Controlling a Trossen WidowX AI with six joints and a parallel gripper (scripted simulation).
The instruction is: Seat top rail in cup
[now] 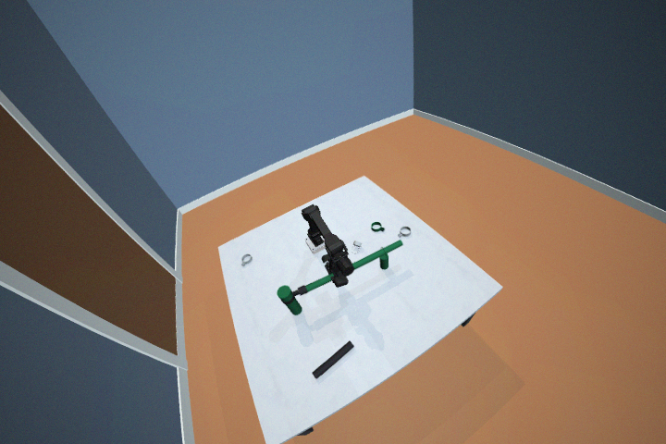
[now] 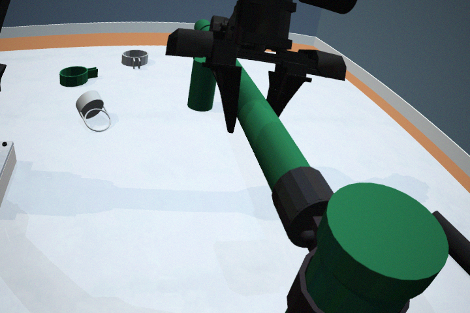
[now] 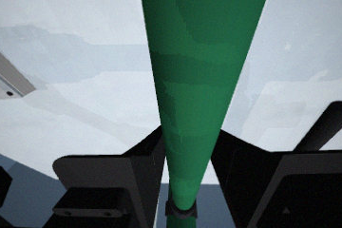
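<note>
On the white surface (image 2: 139, 206), left to right: green band clamp (image 2: 74, 75), grey cup with wire loop (image 2: 90, 105), grey ring (image 2: 134, 57), short green post (image 2: 202, 88). Hand (image 2: 253, 119) clamped on smooth green cylindrical rail (image 2: 269, 136), whose end enters the faceted black cup (image 2: 300, 201) beside the big post (image 2: 383, 236).

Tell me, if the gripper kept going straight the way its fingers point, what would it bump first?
The gripper points downward, clamped on the green rail. Straight on, its fingers would probably meet the white table top first. Nothing else shows under them in the exterior view, though depth there is hard to judge.
</note>
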